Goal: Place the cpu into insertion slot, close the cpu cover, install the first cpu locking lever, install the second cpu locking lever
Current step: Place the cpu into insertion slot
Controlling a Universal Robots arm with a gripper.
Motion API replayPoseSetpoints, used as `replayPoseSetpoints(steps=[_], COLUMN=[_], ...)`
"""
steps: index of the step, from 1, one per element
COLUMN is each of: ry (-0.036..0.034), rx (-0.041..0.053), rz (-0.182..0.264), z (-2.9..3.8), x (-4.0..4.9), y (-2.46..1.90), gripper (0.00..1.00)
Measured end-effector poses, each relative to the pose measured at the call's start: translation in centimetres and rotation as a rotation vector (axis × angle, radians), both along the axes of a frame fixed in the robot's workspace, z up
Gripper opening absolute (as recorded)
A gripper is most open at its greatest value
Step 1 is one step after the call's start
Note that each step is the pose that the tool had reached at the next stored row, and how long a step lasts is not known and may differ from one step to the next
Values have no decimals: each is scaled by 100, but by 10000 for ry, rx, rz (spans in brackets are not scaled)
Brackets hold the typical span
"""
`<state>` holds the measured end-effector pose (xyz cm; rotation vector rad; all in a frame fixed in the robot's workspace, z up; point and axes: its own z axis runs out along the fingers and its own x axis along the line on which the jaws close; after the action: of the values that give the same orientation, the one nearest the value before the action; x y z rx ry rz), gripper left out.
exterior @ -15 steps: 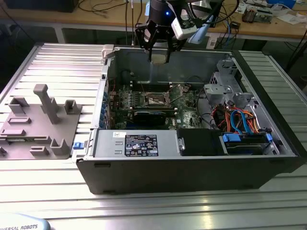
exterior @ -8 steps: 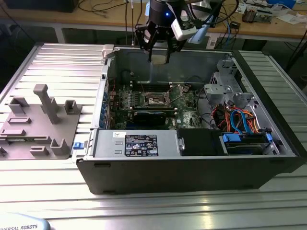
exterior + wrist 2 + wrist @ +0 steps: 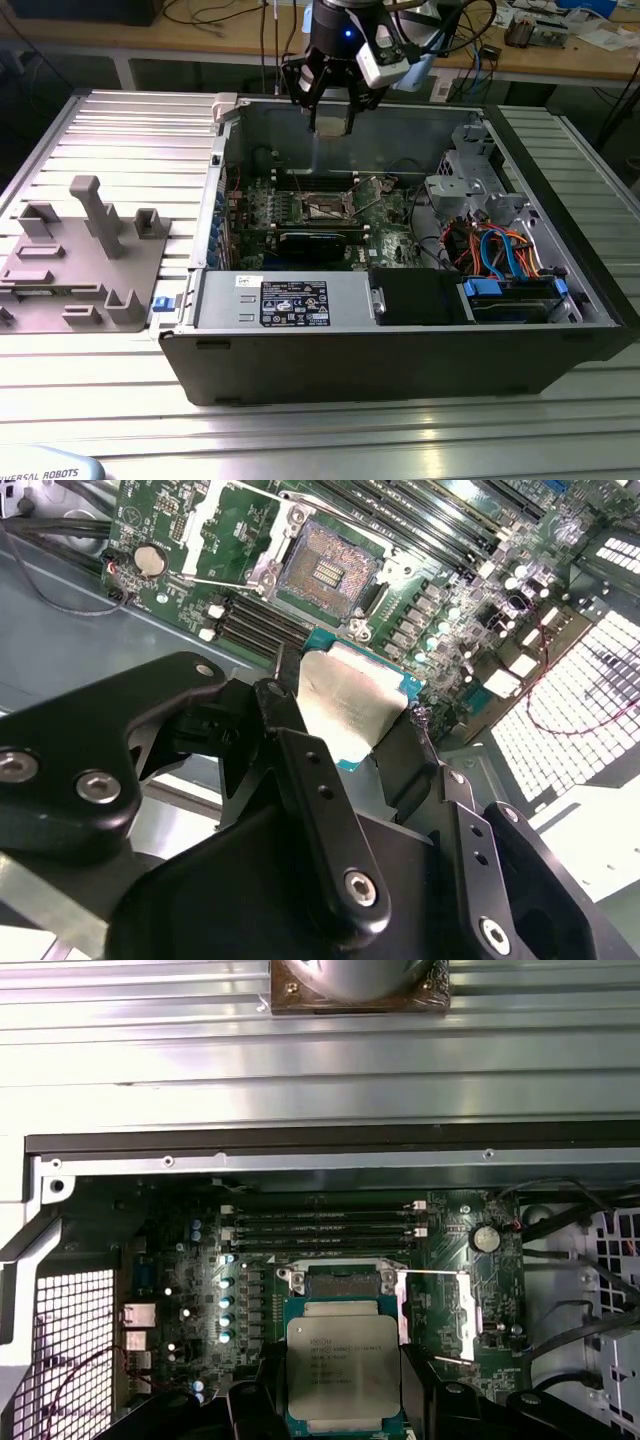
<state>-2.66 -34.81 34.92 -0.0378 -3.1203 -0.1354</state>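
Gripper (image 3: 350, 725) clamps cpu (image 3: 345, 695) above insertion slot (image 3: 325, 565); memory slots (image 3: 320, 1228) beside.

Open computer case (image 3: 400, 370) sits directly below the gripper (image 3: 330, 127). Memory slots (image 3: 320, 1230) and coin battery (image 3: 486, 1237) lie inside, beneath it. Grey plastic fixture (image 3: 85, 260) stands well aside on slatted metal table (image 3: 300, 440).

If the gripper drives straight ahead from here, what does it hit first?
Probably the insertion slot: the cpu held in the gripper leads, and the open socket lies ahead in the second wrist view. Depth is unclear; it may meet the circuit board beside it.
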Motion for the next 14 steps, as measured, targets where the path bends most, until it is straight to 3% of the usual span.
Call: replayPoseSetpoints(steps=[14], ry=[1], rx=[-31], rz=[42], z=[-51], x=[13], y=[0], gripper=[54])
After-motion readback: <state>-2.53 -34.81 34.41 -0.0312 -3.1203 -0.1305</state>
